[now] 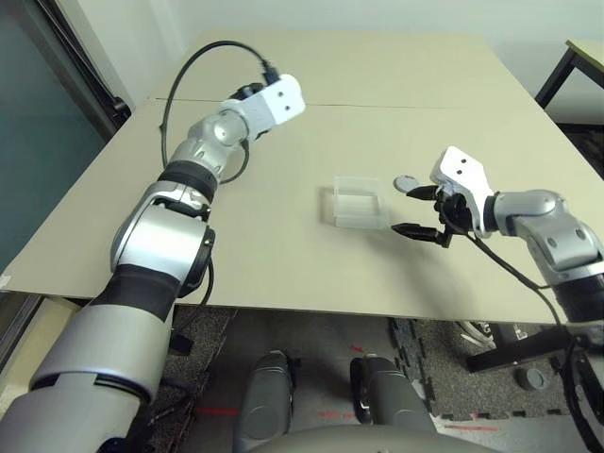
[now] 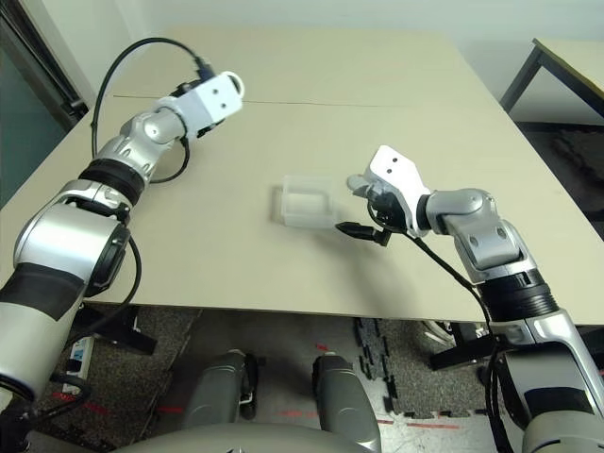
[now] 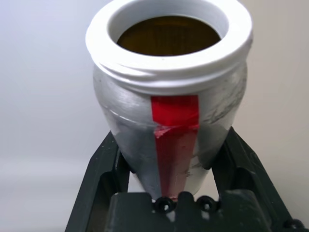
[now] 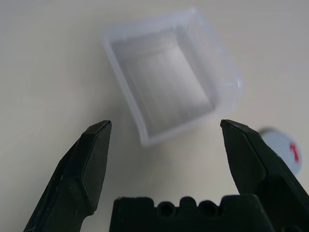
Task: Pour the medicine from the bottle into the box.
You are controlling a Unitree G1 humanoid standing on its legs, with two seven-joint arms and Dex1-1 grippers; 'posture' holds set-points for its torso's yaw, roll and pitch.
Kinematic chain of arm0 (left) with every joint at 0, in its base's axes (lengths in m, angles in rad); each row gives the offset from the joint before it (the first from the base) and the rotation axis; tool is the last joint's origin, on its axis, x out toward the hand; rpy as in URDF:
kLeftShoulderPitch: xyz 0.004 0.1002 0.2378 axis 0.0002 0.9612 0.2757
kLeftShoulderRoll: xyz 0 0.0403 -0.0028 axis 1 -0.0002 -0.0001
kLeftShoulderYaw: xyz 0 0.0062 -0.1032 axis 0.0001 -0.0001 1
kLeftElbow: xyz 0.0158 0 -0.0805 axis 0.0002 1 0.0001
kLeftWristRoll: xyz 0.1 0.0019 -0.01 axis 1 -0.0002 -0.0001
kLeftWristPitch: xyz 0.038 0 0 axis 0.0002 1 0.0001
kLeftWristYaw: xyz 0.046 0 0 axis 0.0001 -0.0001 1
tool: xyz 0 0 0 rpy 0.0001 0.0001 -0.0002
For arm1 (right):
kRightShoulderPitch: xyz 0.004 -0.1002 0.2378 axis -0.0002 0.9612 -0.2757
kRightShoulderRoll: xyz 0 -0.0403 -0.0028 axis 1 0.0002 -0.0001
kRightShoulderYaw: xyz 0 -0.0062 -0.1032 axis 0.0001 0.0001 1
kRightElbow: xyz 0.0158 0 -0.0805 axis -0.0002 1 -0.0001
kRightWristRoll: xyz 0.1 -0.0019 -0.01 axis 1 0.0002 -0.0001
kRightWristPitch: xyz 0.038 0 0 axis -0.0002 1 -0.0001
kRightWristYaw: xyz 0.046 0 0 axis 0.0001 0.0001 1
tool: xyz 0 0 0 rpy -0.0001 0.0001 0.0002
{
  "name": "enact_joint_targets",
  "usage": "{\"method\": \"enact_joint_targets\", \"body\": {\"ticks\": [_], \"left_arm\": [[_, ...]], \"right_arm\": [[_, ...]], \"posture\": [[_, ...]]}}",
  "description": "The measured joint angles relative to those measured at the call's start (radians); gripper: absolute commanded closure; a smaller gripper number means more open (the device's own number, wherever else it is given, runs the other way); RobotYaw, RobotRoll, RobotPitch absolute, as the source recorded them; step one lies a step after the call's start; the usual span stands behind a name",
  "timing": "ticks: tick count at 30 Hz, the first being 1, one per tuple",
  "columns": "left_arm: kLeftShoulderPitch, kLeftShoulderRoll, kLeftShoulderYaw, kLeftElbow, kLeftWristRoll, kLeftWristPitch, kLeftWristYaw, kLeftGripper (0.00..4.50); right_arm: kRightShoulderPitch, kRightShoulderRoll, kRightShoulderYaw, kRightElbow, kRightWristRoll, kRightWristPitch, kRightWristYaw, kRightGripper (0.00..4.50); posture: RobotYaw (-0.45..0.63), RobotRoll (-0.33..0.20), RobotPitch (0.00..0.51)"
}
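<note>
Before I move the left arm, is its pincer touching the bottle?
Touching: the left wrist view shows the left pincer closed on the bottle, a finger pressed against each side.

The site had the layout of a robotics lab or workshop. Evidence: a plain beige tabletop (image 1: 283, 142) with a seam across it, bare white walls (image 1: 377, 15), a second table (image 2: 566, 66) on dark metal legs, and grey speckled floor mats (image 1: 528, 368) with interlocking edges beside red floor markings (image 1: 470, 427).
</note>
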Motion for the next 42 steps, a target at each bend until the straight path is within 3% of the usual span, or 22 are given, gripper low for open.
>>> {"method": "enact_joint_targets", "body": {"ticks": [9,14,27,30,35,38,42], "left_arm": [[-0.053,-0.113,-0.412,0.032,0.410,-0.065,0.211,2.00],[-0.054,-0.143,-0.555,0.037,0.554,-0.072,0.306,2.00],[-0.054,-0.148,-0.579,0.065,0.590,-0.062,0.350,2.00],[-0.053,-0.143,-0.495,0.067,0.515,-0.071,0.317,2.00],[-0.005,-0.148,-0.058,0.062,0.102,-0.054,0.077,2.00],[0.016,-0.151,0.195,0.057,-0.134,0.040,-0.032,2.00],[0.048,-0.125,0.512,0.028,-0.421,0.200,-0.051,2.00]], "right_arm": [[-0.003,0.046,0.021,0.007,-0.040,0.022,-0.055,0.00],[0.005,0.049,0.021,0.007,-0.056,0.050,-0.100,0.00],[0.003,0.071,0.021,0.000,-0.056,0.072,-0.121,0.00],[-0.002,0.075,0.021,0.001,-0.056,0.072,-0.121,0.00],[-0.005,0.090,0.020,0.014,-0.055,0.072,-0.129,0.00],[-0.005,0.096,0.009,0.021,-0.051,0.072,-0.134,0.00],[-0.010,0.114,-0.019,0.038,-0.048,0.072,-0.164,0.00]], "posture": [[-0.07,0.000,0.039],[-0.08,0.000,0.039],[-0.07,0.000,0.048],[-0.06,0.000,0.052],[-0.04,0.000,0.056],[-0.03,0.000,0.055],[0.00,0.000,0.057]]}}
